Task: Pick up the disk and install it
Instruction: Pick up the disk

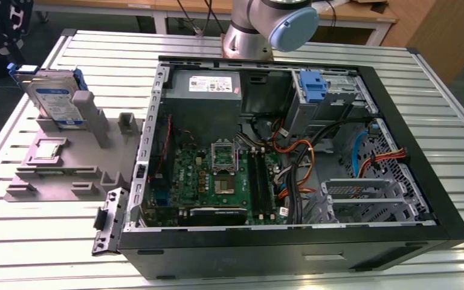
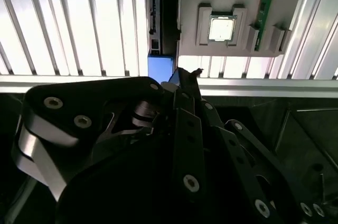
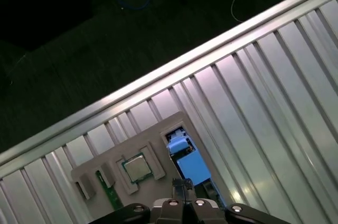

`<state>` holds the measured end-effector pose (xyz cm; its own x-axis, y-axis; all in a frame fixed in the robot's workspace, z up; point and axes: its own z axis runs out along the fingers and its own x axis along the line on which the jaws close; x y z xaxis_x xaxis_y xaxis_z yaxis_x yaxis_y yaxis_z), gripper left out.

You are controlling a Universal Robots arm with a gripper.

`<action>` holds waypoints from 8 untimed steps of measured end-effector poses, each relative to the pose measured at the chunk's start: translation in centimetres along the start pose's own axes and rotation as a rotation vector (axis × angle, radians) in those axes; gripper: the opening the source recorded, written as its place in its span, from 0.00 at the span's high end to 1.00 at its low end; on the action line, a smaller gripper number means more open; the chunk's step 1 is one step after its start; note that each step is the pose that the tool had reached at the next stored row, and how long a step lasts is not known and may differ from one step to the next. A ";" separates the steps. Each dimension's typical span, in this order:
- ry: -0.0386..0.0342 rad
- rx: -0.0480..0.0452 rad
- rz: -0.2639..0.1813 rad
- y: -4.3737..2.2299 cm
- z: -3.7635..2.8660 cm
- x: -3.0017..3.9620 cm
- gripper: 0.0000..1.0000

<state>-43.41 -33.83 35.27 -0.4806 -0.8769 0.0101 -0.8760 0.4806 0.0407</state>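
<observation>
The disk (image 1: 55,96) stands on edge in a slot of a grey fixture (image 1: 63,163) at the exterior view's left. It is silver-grey with a white-and-blue label and blue frame. Both wrist views look down on it from high above: the blue frame end (image 2: 161,68) with the dark drive edge behind it, and the blue frame (image 3: 190,163). My gripper (image 2: 185,76) hangs well above the disk, fingertips together, holding nothing. The gripper (image 3: 182,184) lines up just beside the blue frame.
An open computer case (image 1: 296,157) lies on the slatted aluminium table (image 1: 425,90), with a blue bracket (image 1: 313,84) and a metal drive cage (image 1: 365,193) inside. The fixture also carries a processor chip (image 2: 221,27) and a green memory stick (image 2: 269,2).
</observation>
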 end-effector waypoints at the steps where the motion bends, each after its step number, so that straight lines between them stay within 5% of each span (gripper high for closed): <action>1: 0.0007 0.0001 -0.018 0.00 0.00 0.00 0.90; 8: 0.0032 0.0007 -0.078 0.00 0.00 0.00 0.90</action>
<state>-43.41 -33.83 35.28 -0.4111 -0.9115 0.0101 -0.9107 0.4112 0.0408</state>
